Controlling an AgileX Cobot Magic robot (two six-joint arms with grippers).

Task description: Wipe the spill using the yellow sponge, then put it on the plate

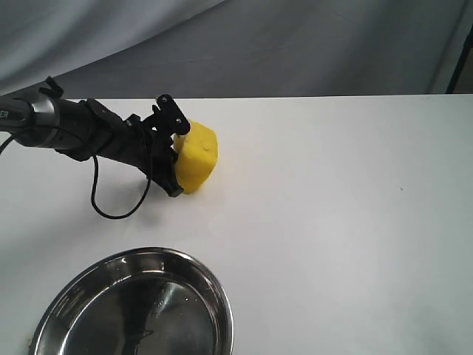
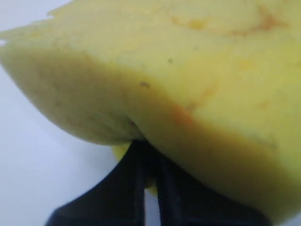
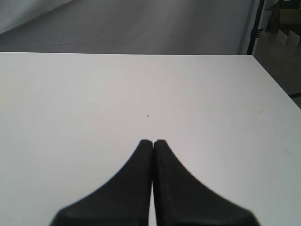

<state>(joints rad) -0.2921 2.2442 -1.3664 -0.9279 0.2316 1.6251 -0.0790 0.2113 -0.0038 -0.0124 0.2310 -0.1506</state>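
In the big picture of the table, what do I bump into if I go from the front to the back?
plate → yellow sponge → grey cloth behind the table

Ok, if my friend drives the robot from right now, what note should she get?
Left gripper: shut on the yellow sponge, low over the table, beyond the plate.
Right gripper: shut, holding nothing, over bare table.
Plate: nothing in it.
Done: sponge gripped. It carries orange stains and no spill shows on the table, but wiping is still under way, and the spot under the sponge is hidden.
Left: finish wiping, carry the sponge to the plate and let go.
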